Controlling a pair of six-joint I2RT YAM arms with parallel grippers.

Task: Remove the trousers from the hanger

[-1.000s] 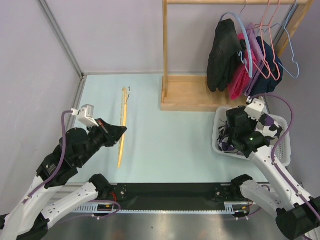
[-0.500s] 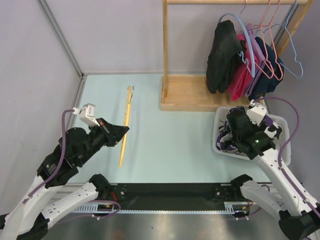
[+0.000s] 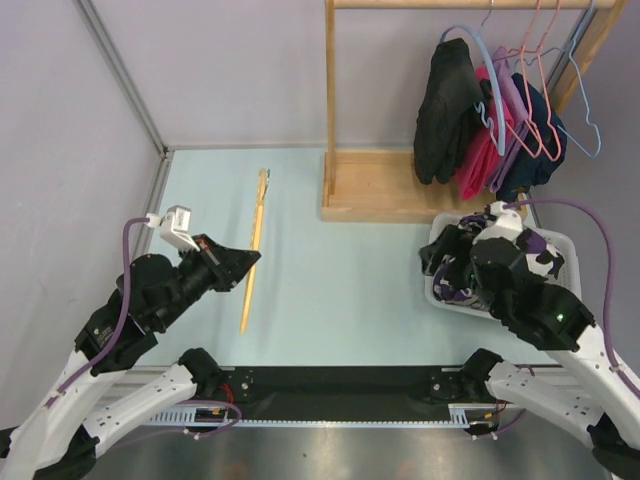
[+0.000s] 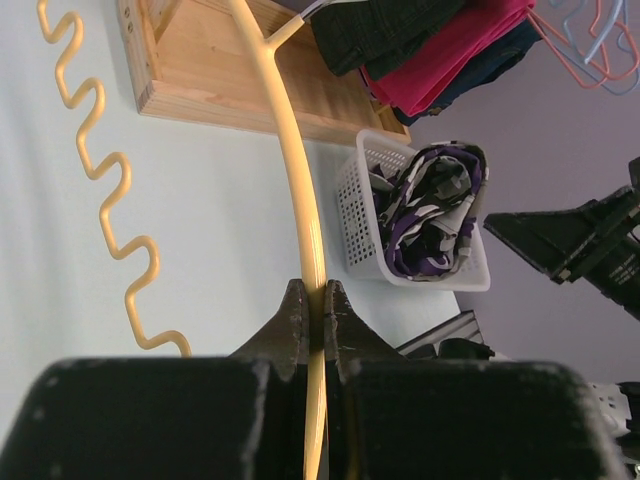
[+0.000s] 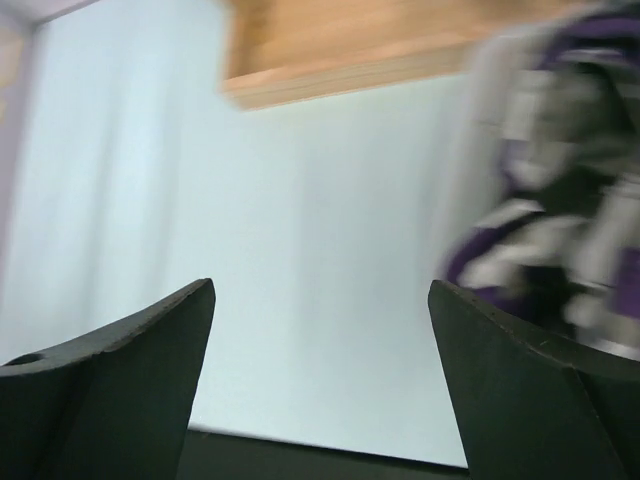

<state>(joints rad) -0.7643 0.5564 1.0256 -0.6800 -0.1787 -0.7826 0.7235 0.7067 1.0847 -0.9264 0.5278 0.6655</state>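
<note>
We see the trousers (image 4: 432, 205) as a camouflage print in purple, white and black. They are bundled in a loose roll inside the white slotted basket (image 4: 362, 222), at the right of the worktop (image 3: 340, 280) and just in front of the wooden rack's base (image 3: 380, 190). They are off the hanger (image 4: 296, 170), a thin yellow one with a wavy bar, which is well apart from them over the left half of the worktop. The left fingers (image 4: 293, 322) are clenched on its smooth curved bar. The right fingers (image 5: 130, 370) are spread wide with nothing between them, beside the basket.

The left wrist view gives us the clearest look at the trousers' pattern and folds, and it alone shows the hanger's zigzag bar. From above, the hanger is only a narrow yellow line seen edge-on. There the right arm covers most of the basket, so only scraps of patterned cloth show on either side of the arm. The top view and the left wrist view both take in the black, pink and dark blue garments (image 3: 470, 110) hanging on the rack.

The right wrist view is blurred: the trousers are a purple and white smear at its right edge. The hanger's hook is cut off at the top of the left wrist view, and its near end is hidden behind the fingers. The hanger is held up clear of the worktop.
</note>
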